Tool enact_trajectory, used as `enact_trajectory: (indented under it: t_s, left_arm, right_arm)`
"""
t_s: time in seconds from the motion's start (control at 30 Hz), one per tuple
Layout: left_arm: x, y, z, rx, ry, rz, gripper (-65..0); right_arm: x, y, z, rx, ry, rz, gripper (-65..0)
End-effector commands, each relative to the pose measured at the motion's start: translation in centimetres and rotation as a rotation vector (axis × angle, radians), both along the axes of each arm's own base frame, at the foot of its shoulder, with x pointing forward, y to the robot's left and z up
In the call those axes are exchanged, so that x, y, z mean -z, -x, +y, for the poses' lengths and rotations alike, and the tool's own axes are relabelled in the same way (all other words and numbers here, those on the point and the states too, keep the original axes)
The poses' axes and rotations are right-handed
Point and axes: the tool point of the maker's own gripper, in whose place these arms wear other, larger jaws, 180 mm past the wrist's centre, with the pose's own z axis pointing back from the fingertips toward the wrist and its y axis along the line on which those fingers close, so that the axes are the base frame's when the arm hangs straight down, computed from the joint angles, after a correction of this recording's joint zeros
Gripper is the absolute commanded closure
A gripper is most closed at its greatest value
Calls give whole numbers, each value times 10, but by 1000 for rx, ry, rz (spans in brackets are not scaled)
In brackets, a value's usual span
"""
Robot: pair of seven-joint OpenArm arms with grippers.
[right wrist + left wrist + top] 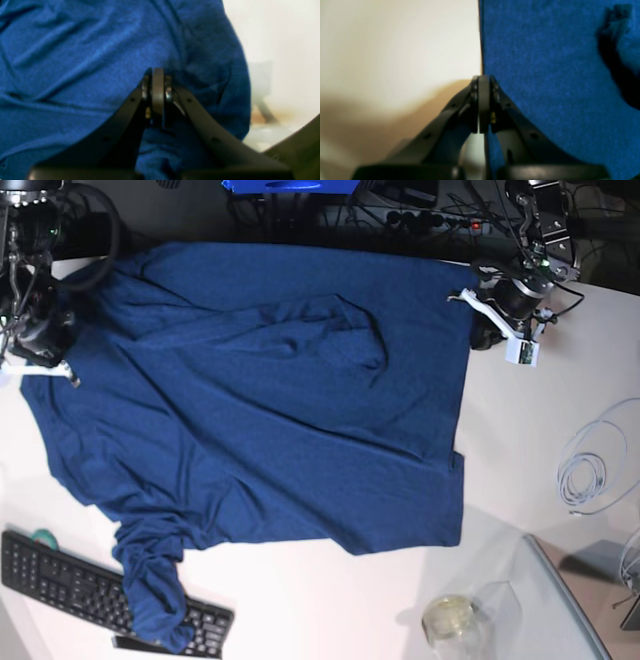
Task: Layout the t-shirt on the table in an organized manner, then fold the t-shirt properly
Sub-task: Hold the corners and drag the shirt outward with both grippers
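The wrinkly dark navy-blue cloth t-shirt [270, 400] sprawls across the white counter [330, 600]; left gripper [483, 77] pinches its edge, right gripper [157, 71] clamps a fold, both closed tight

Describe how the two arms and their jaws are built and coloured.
Both grippers, the left gripper and the right gripper, have matte black curved fingers with small holes along them and silver screws near the tips. In the base view each wrist carries a white bracket, and black cables loop around both black arms.
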Motion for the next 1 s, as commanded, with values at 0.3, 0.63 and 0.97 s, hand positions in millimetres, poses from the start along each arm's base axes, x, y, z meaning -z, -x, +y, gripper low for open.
enact_trajectory:
  t_s: [0.3,0.63,0.97]
  left_arm:
    - [-39,-40,-31,7,50,-162,0]
    - [15,-48,-36,4,50,-16,0]
    - [8,-68,9,-19,-17,-23,0]
  right_arm:
    - [-3,-31,-41,8,136,17,0]
    - [20,-30,-62,34,202,125,0]
    - [28,-26,-53,187,191,142,0]
